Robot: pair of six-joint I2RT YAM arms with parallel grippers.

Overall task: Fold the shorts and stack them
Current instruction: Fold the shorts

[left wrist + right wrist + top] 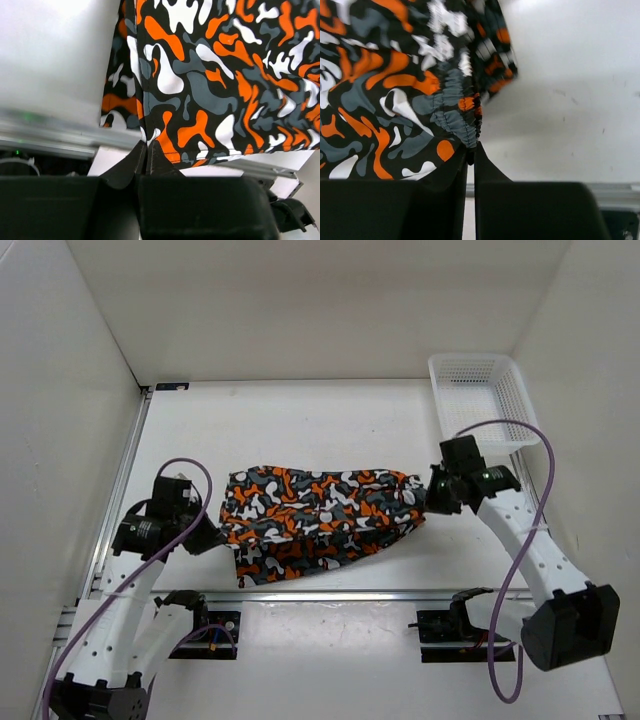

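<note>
White all round here: a plain back wall (320, 300) up top, a left wall (50, 440) and a right wall (590, 360) boxing in a white table (300, 420). A metal side rail (122, 485) runs down the table's left edge, and a front rail (380, 594) crosses its near edge. A white mesh basket (478, 390) sits in the far right corner. The light is soft and even, the shadows faint.
</note>
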